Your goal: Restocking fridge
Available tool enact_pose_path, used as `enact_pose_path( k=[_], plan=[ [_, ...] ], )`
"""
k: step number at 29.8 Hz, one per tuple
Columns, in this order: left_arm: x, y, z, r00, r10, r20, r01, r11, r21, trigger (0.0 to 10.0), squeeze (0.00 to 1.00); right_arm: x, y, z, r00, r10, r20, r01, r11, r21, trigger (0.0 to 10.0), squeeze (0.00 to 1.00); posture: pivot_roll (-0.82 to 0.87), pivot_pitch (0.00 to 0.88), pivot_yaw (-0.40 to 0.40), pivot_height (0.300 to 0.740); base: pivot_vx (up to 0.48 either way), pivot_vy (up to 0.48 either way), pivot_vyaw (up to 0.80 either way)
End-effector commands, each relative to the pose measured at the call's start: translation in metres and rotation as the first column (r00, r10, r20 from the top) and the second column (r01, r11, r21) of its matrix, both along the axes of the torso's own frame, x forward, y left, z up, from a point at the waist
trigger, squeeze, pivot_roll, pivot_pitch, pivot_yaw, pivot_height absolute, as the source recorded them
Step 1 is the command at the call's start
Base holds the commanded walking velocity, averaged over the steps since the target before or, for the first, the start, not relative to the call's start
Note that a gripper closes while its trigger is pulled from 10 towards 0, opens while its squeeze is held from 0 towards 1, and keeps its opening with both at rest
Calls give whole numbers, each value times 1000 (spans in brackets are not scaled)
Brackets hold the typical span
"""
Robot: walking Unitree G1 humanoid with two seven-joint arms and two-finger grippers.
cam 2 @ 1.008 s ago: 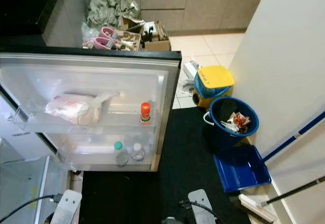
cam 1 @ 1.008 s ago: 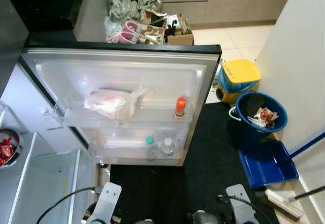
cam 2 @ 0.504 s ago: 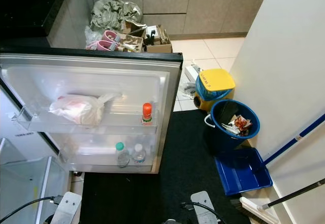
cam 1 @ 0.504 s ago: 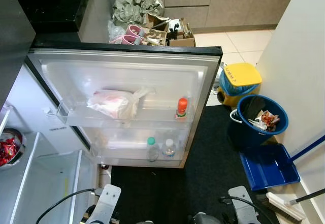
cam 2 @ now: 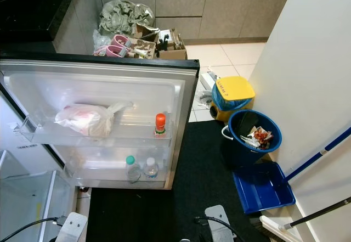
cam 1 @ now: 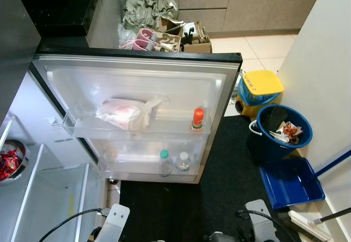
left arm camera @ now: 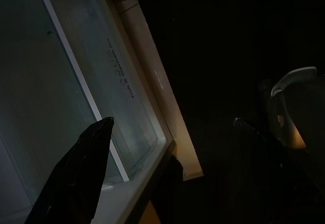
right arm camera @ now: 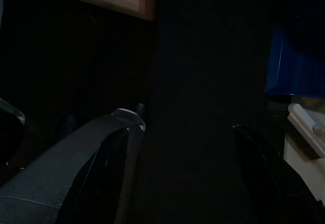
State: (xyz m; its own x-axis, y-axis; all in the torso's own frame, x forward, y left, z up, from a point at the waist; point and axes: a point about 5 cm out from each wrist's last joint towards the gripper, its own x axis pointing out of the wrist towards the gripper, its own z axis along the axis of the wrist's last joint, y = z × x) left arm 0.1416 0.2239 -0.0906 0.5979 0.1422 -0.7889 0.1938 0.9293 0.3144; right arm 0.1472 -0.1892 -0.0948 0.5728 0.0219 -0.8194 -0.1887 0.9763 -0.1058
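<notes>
Left gripper (left arm camera: 101, 183): hangs low beside the glass fridge shelf (left arm camera: 61, 82) at near left; one black finger clear, the other in shadow, so I cannot tell whether the jaws are spread.
Right gripper (right arm camera: 188, 148): idle above the black floor mat (cam 1: 230, 181); two dark fingers stand well apart, jaws spread, holding nothing.
Metal bowl of red food (cam 1: 6, 162): far left, on an inner fridge shelf.
Open white fridge door (cam 1: 131, 83): swung wide ahead.
Lower door rack: a green-capped clear bottle (cam 1: 164, 163) just beside a white-capped clear bottle (cam 1: 182, 162).
Upper door rack: a knotted pink-and-white plastic bag (cam 1: 125, 113) to the left, an orange-capped small bottle (cam 1: 197, 119) to the right.
Right side: blue round bucket of scraps (cam 1: 283, 130), blue dustpan (cam 1: 288, 183), yellow-lidded bin (cam 1: 262, 85).
Far: cardboard boxes of clutter (cam 1: 175, 36).
Risk: nothing is in hand to restock; stepping right could knock the bucket, and a low arm could clip the shelf edge.
</notes>
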Motion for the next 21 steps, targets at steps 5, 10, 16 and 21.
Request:
enact_pose_path(
  k=[5, 10, 16, 21],
  plan=[
    [-8, -4, -4, 1000, -15, -27, 15, 1000, 3, 10000, 0, -4, -1, -1, 1000, -2, -8, 2, 1000, 1, 10000, 0, -33, 86, -31, 740, 0, 0, 0],
    [-8, -3, -4, 999, -17, -28, 17, 1000, 7, 10000, 0, -3, -1, -1, 1000, -2, -7, 2, 1000, 2, 10000, 0, -33, 86, -31, 740, 0, 0, 0],
    [-8, -3, -4, 999, -19, -26, 19, 1000, 9, 10000, 0, -3, -1, -1, 1000, -1, -7, 1, 1000, 1, 10000, 0, -33, 86, -31, 740, 0, 0, 0],
    [-8, -3, -4, 999, -22, -24, 22, 1000, 11, 10000, 0, -4, -1, -2, 1000, -1, -9, 1, 1000, -2, 10000, 0, -32, 86, -30, 740, 0, 0, 0]
  ],
)
